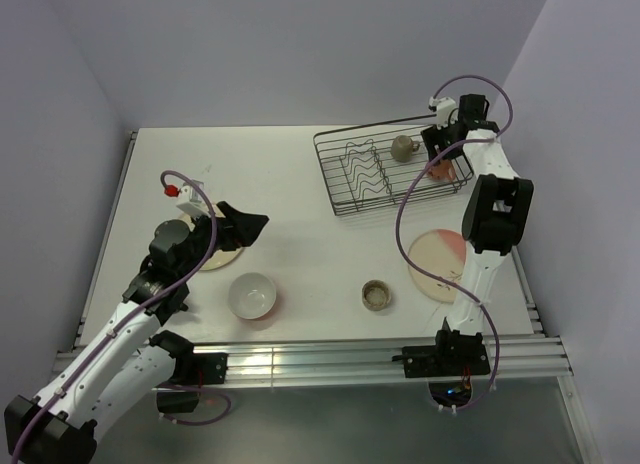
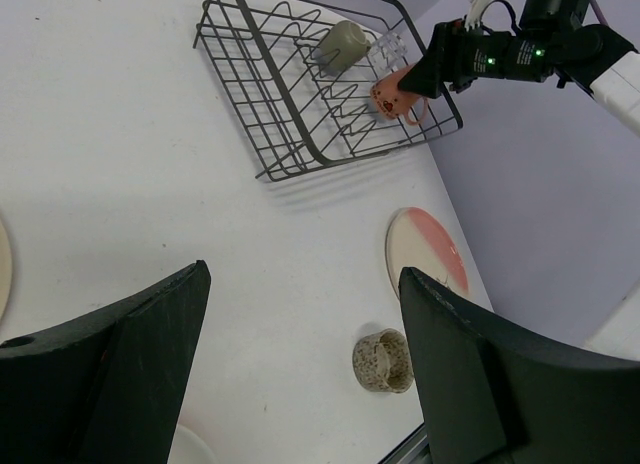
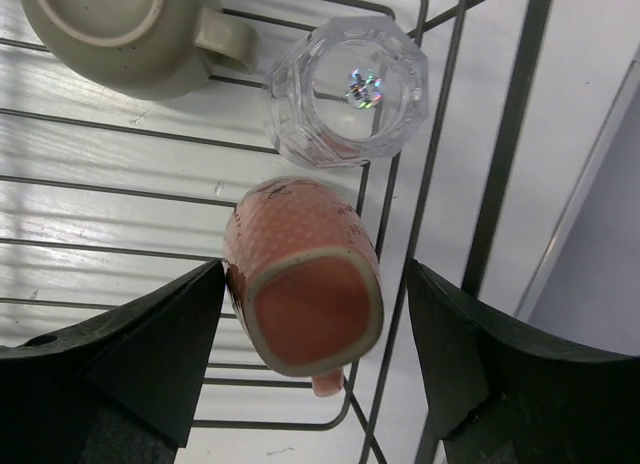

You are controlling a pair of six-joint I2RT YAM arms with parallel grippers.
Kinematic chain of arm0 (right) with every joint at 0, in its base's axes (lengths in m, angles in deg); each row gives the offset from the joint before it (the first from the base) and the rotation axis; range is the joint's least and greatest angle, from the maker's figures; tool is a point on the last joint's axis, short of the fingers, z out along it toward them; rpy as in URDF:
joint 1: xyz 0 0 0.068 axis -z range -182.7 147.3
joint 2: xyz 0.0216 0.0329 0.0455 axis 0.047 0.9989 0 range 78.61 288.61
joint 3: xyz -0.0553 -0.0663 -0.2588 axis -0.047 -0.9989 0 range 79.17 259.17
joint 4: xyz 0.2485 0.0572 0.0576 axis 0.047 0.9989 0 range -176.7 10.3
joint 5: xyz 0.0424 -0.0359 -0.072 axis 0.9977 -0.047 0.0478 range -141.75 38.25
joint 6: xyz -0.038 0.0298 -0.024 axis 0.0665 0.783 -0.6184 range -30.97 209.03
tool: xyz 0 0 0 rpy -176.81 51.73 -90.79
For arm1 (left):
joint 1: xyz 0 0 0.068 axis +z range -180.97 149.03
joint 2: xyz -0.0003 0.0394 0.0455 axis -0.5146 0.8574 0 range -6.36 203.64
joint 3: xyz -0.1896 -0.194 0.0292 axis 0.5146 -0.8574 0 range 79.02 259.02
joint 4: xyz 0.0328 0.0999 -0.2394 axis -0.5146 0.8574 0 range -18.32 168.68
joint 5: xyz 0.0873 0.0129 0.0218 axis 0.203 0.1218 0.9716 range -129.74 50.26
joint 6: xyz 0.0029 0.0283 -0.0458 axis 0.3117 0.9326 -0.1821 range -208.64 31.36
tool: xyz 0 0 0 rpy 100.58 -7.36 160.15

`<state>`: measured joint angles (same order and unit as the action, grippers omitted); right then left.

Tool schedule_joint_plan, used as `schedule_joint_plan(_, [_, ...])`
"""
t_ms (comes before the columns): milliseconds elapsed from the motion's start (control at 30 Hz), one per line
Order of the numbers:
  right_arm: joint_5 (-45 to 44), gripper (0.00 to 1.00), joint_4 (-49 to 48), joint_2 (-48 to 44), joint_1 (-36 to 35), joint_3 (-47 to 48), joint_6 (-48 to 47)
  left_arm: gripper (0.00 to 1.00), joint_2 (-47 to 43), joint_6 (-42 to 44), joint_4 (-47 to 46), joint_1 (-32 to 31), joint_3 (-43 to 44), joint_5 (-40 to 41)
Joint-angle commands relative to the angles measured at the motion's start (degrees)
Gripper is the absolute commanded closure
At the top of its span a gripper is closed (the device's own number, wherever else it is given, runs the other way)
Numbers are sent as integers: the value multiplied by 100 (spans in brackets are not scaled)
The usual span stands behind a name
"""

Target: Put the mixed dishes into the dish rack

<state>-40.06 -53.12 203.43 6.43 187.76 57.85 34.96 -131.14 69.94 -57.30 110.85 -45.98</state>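
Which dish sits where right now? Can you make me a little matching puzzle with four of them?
Things:
1 pink mug
2 white bowl
3 cream-and-pink plate
4 speckled cup

Places:
A on the table, between bowl and plate
B in the dish rack, beside the clear glass
C on the table, nearest the rack
D on the table, farthest left of the four in the top view

Pairs: 1-B, 2-D, 3-C, 4-A

in the dish rack (image 1: 362, 172): mug (image 3: 300, 274) just before glass (image 3: 348, 89), cup (image 3: 115, 29) left of glass
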Motion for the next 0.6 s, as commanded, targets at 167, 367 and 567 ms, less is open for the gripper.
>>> schedule_joint_plan(167, [53, 17, -63, -660, 72, 513, -20, 17, -151, 75, -46, 22, 77, 0])
schedule_joint_plan(367, [936, 17, 549, -1222, 54, 758, -176, 20, 121, 198, 112, 22, 296, -491])
schedule_joint_plan(567, [3328, 18, 1773, -2486, -86, -194, -1082, 30, 1316, 374, 156, -520, 885, -1441])
